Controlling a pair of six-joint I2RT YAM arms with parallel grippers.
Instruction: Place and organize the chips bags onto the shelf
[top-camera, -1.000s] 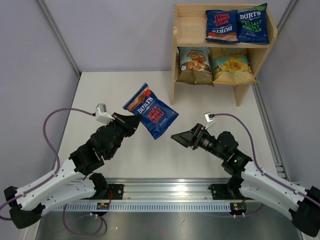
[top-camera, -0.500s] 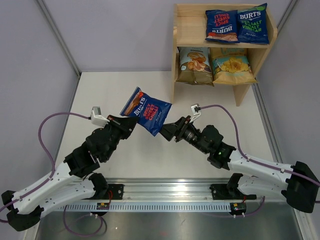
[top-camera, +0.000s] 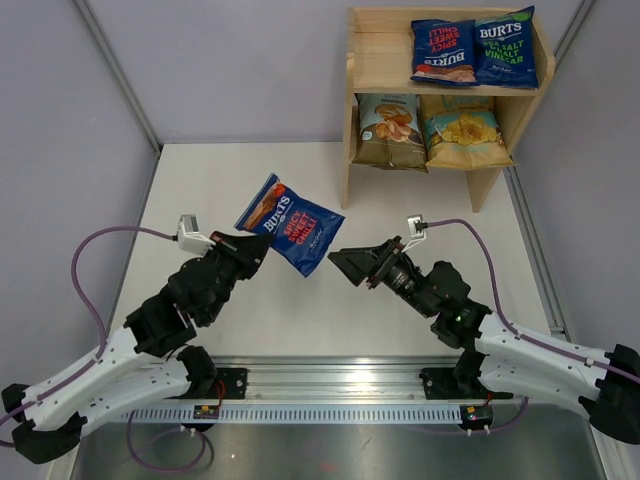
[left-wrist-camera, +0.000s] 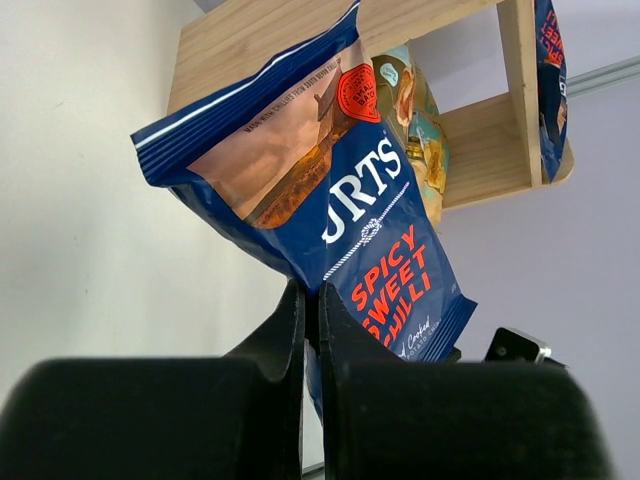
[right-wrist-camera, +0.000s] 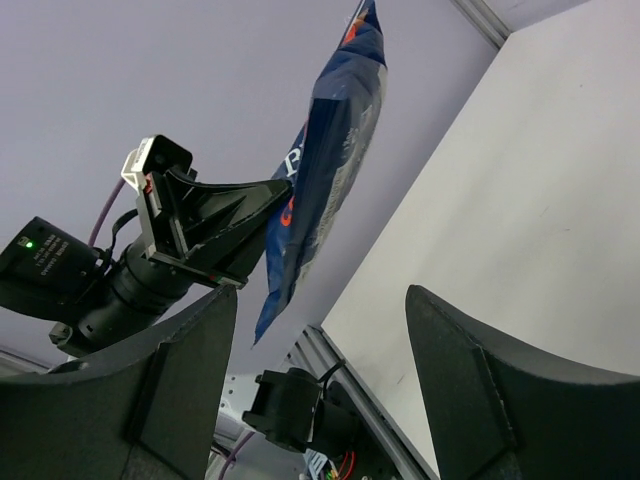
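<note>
- So, L gripper (top-camera: 266, 241), centre-left of top view: jaws pinched tight on a dark-blue BURTS bag (top-camera: 290, 225), "Spicy Sweet Chilli" on its front.
- L wrist view: L gripper (left-wrist-camera: 311, 292) fingers shut on the bag's lower edge. BURTS bag (left-wrist-camera: 330, 190) rises from bottom centre to upper middle, tilted, printed face to cam.
- Bag is up off the table (top-camera: 200, 180), middle of top view, long axis diagonal: top seal upper left, bottom corner lower right.
- R gripper (top-camera: 338, 262), just right of centre in top view: jaws spread, nothing btw them. Tips point at the bag's lower-right corner, v. close, small gap visible.
- R wrist view: R gripper (right-wrist-camera: 322, 298) fingers wide apart at bottom left and bottom right. BURTS bag (right-wrist-camera: 330, 150) seen edge-on, upper centre, beyond the fingers, w/ L gripper (right-wrist-camera: 230, 215) clamping it from the left.
- Shelf (top-camera: 372, 60), upper right of top view, light wood, two tiers.
- Top tier: two more dark-blue bags upright side by side at right, spicy-chilli bag (top-camera: 443, 50) left, salt-vinegar bag (top-camera: 505, 48) right. Left part of tier bare.
- Lower tier: tan-and-teal bag (top-camera: 388, 130) left, light-blue-and-olive bag (top-camera: 465, 132) right, both upright, touching.
- Held bag is well apart from shelf, lower left of it.
</note>
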